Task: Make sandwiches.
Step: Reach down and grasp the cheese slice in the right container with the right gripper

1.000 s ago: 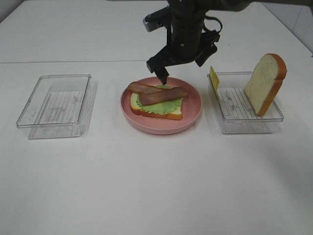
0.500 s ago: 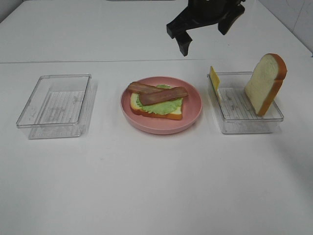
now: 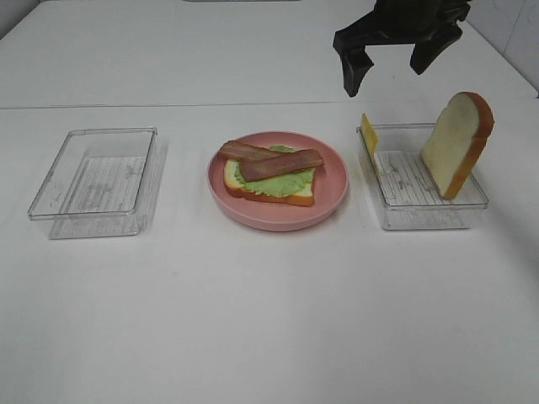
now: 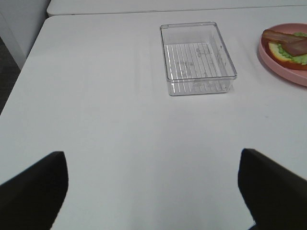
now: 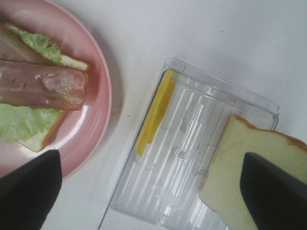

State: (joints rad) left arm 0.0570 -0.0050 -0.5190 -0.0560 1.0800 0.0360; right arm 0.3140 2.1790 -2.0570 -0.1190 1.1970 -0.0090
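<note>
Pink plate (image 3: 333, 183) sits lower than the right gripper (image 3: 386, 74), off to its inner side, carrying a bread slice (image 3: 295, 196), lettuce leaf (image 3: 278, 183) and crossed bacon strips (image 3: 282, 162). Right gripper is raised, jaws spread wide, holding nothing. Beneath it is a clear tray (image 3: 425, 215): cheese slice (image 3: 369, 135) on edge against the plate-side wall, second bread slice (image 3: 455, 145) propped upright opposite. Left gripper (image 4: 153, 191) is equally wide and empty over the table (image 4: 120, 129), with a second clear tray (image 4: 199, 86) ahead.

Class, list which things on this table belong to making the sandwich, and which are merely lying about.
Belong to the job: bottom bread slice, lettuce leaf, bacon strips, cheese slice, leaning bread slice.

Lying about: pink plate, left clear tray, right clear tray.
</note>
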